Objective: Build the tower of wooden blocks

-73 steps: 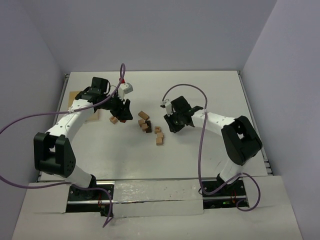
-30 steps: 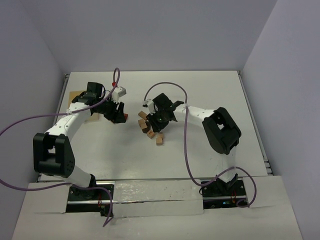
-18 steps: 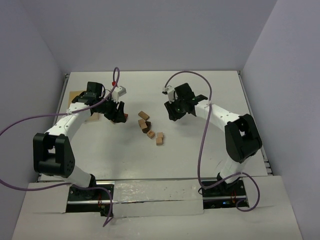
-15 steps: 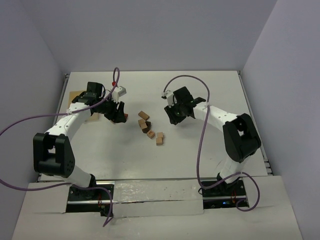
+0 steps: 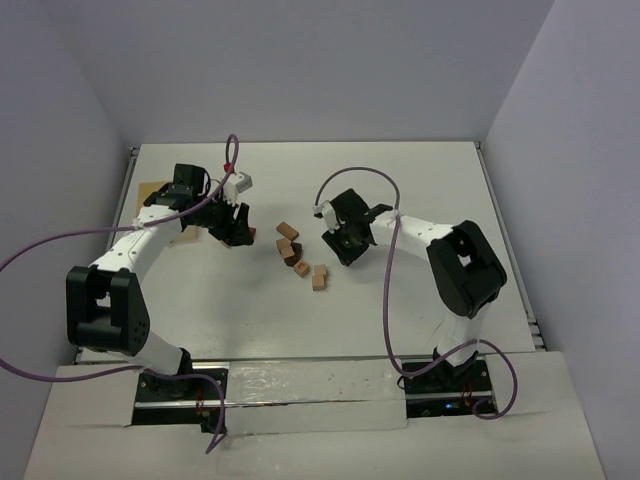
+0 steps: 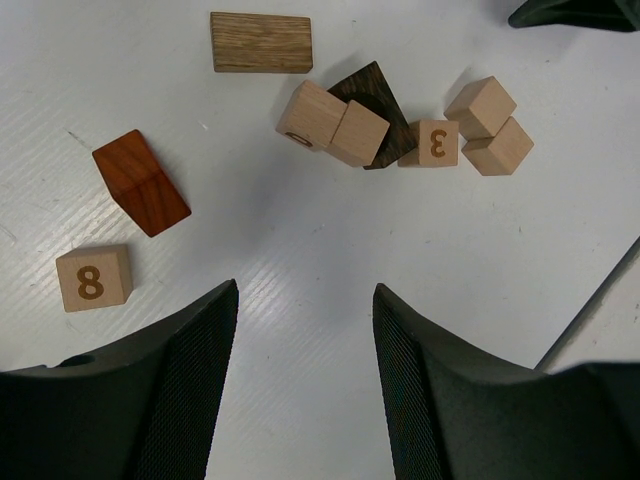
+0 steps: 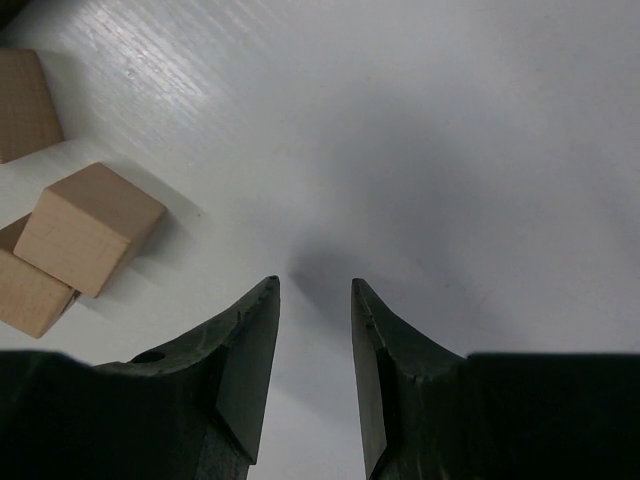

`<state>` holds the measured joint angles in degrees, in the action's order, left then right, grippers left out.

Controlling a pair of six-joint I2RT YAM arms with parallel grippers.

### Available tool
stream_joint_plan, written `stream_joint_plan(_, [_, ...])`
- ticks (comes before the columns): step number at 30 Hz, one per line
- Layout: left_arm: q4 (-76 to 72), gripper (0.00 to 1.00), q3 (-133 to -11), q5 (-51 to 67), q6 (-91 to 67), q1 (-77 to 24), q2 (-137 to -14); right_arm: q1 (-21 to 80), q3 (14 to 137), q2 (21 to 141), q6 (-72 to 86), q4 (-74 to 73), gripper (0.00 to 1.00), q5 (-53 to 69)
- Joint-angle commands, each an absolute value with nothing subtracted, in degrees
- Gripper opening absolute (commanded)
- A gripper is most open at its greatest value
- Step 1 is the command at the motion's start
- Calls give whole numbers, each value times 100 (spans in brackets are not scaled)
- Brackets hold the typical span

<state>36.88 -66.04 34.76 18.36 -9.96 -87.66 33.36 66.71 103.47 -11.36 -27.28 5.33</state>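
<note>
a: is there any container on the table point(image 5: 420, 180)?
b: one, a shallow pale tray point(image 5: 148, 189) at the far left edge. the left arm point(image 5: 140, 245) covers most of it, so what it holds cannot be made out.
a: and next to the right?
b: the left gripper point(image 6: 305, 300) hangs over the table with its claw spread wide and nothing between the fingers. the left wrist view shows a block marked 8 point(image 6: 94, 277) and a red-brown block point(image 6: 141, 183) lying apart from each other, and an oak-grained slab point(image 6: 261, 42) nearer the main cluster.
a: where is the wood for the tower?
b: the wooden blocks point(image 5: 291, 245) lie loose in the middle of the table, between the two grippers. a pair of pale cubes point(image 6: 312, 114) sits against a dark brown block point(image 6: 378, 95), which is half hidden behind them. a block marked 3 point(image 6: 433, 143) is just beside it, then two more pale cubes touching each other.
a: and the right side?
b: the right gripper point(image 7: 313, 300) is over bare table, just right of the cluster. its claw is only narrowly apart and pinches nothing. in its wrist view a tan cube point(image 7: 88, 228) rests against another that the left edge cuts off, and a third is clipped at the top corner.
</note>
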Motion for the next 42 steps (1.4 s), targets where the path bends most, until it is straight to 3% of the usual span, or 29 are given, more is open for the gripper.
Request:
stream_joint_plan(1, [3607,63,-6613,3635,1752,-958,-8581,3564,6870,10516,-945,-2825,43,471])
stream_joint_plan(16, [3502,63,-6596,3687,1591,-958,-8644,3906,6983,10709,-633,-2773,52,681])
stream_joint_plan(42, [3463,63,-6686,3718,1529,-958,-8807,3988,7055,10782,-721,-2775,53,712])
